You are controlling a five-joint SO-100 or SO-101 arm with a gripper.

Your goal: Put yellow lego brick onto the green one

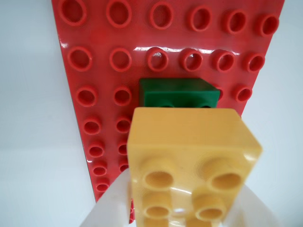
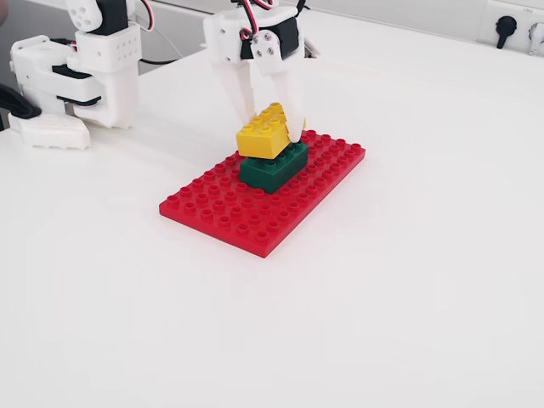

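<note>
The yellow lego brick is held tilted between the white fingers of my gripper, which is shut on it. It sits right over the dark green brick, its lower edge touching or nearly touching the green studs. The green brick stands on the red studded baseplate. In the wrist view the yellow brick fills the lower centre and covers most of the green brick, whose far end shows behind it. The white fingers appear blurred at the bottom.
The red baseplate lies on a white table. The arm's white base and motors stand at the back left in the fixed view. A wall socket is at the far right.
</note>
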